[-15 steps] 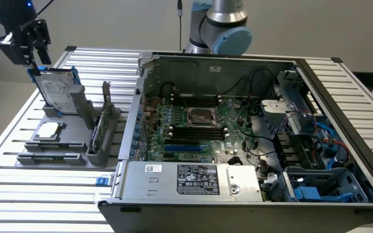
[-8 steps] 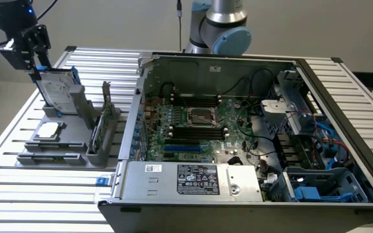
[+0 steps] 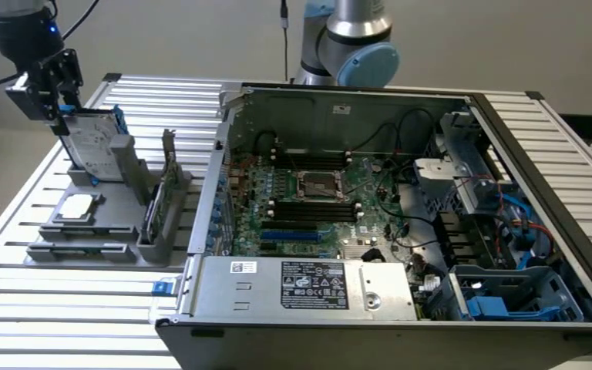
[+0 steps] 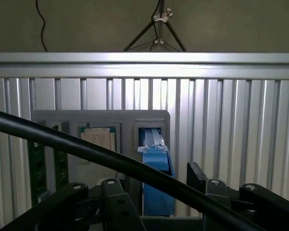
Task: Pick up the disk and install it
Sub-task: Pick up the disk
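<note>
The slatted worktop [image 3: 28, 308] carries an open computer case [image 3: 358, 96] and, to the exterior view's left of it, a grey holder [image 3: 80, 250]. The disk [image 3: 95, 146] stands on edge in the holder's rear slot, with its blue carrier around it. A processor chip [image 3: 77, 206] lies flat in the holder's front pocket, and a green card [image 3: 158, 202] stands in the slot on the holder's case-facing side.

Judged from here, the main risk is a poor grasp. If the jaws close off-centre they would pinch only the plastic frame, which could flex and let the disk twist or slip. A pull that is not straight along the slot could wedge the disk and drag the holder with it. The black cable [image 4: 86, 149] slung across the wrist view might also snag.

The arm's wrist [image 3: 13, 23] hangs above the holder's rear corner. The gripper [image 3: 55, 96] points down over the disk's top edge with its jaws apart, one finger on each side of the carrier and a gap visible at both.
</note>
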### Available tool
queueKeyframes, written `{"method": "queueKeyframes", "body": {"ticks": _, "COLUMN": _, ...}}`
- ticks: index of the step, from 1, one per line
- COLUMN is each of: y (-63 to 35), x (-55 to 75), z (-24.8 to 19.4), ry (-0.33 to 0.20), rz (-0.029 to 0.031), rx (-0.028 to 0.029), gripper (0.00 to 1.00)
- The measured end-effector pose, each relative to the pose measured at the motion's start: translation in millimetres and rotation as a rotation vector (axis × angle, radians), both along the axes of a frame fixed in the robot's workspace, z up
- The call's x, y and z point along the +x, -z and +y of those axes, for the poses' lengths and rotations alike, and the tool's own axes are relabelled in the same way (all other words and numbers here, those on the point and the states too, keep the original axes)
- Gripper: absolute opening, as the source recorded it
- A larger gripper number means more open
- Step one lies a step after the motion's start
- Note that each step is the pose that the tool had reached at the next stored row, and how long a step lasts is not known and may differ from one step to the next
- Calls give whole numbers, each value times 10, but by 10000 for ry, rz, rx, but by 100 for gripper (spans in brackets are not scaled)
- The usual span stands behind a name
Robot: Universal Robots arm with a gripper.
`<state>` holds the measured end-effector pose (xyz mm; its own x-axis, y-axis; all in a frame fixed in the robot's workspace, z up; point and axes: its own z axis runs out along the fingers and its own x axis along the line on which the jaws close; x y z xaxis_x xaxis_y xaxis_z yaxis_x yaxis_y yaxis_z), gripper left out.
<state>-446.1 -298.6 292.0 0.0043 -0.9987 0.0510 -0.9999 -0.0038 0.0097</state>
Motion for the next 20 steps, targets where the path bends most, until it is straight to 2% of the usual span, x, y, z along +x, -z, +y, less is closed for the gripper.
{"method": "queueKeyframes", "body": {"ticks": 20, "y": 26, "x": -23, "z": 22, "ry": -304, "rz": 1, "rx": 0, "gripper": 58}}
